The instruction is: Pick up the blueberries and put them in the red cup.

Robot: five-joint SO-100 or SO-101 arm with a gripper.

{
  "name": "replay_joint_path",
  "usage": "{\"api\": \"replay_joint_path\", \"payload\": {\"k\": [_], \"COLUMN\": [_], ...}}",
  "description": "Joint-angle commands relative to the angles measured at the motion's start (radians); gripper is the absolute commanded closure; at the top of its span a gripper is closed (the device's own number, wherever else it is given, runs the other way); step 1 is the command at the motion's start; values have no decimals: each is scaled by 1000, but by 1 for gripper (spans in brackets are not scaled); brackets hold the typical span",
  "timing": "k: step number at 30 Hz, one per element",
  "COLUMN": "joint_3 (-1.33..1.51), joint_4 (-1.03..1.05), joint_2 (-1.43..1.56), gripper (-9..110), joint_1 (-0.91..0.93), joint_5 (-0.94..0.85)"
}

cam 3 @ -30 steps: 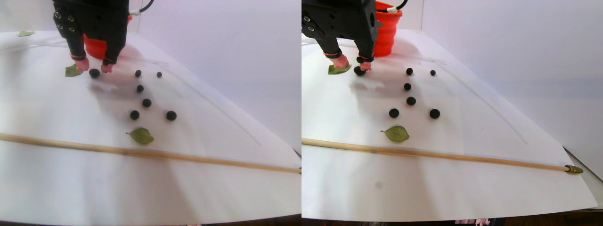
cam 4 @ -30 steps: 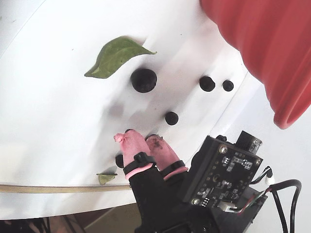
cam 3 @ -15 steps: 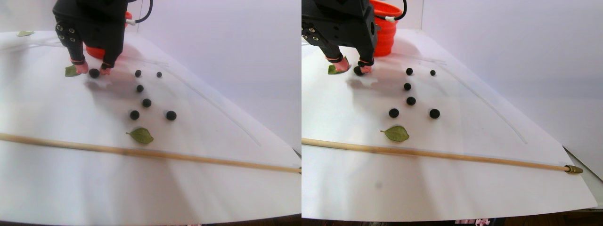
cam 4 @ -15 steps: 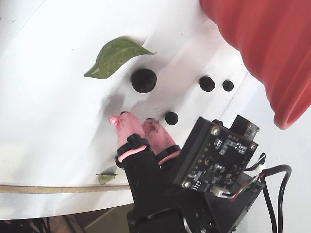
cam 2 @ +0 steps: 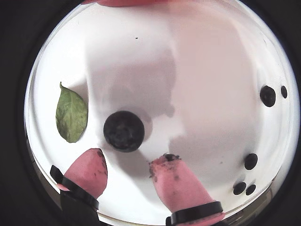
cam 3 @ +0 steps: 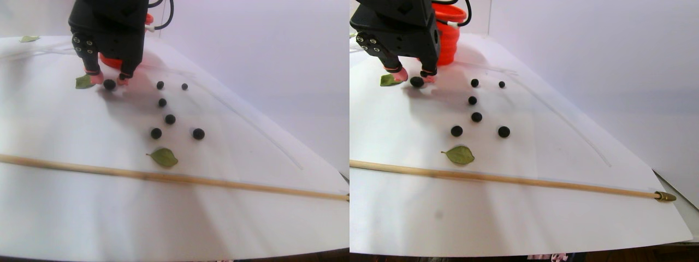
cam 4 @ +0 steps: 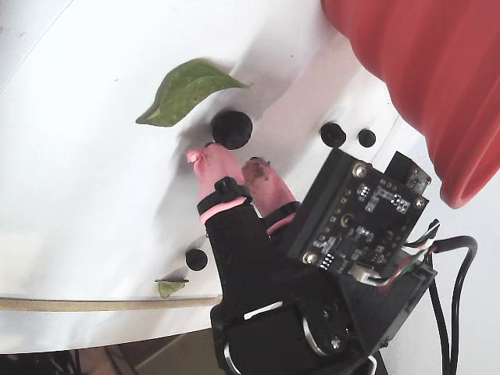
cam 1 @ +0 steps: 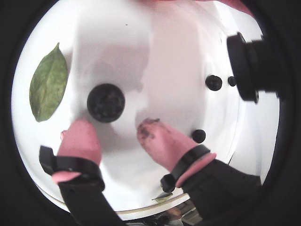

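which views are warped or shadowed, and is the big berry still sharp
Both wrist views are fisheye circles with black corners; the big berry is sharp there, under a soft grey shadow cast by the gripper. The stereo pair view looks even and bright, slightly soft. In the fixed view the red cup is close and fills the corner.

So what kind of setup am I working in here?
Probably a hobby tabletop test rig: a white sheet under scattered blueberries, leaves and a wooden stick, with a plain wall behind.
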Motion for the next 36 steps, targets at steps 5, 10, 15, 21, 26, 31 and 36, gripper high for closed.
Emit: {"api": "replay_joint_path", "payload": {"k": [5,10,15,21,26,31,36], "joint_3": [-26,-48,-71,-83,-84,-95,-115], "joint_4": [-40,-67,-69,-86,-109,-135,-141], "joint_2": [-29,-69,-84,-106,-126,-152,-163], "gripper": [82,82,82,82,82,82,82], "joint_1": [-3,-6,-6,-11,-14,-14,-9], "joint_5": [8,2,9,23,28,34,38]}}
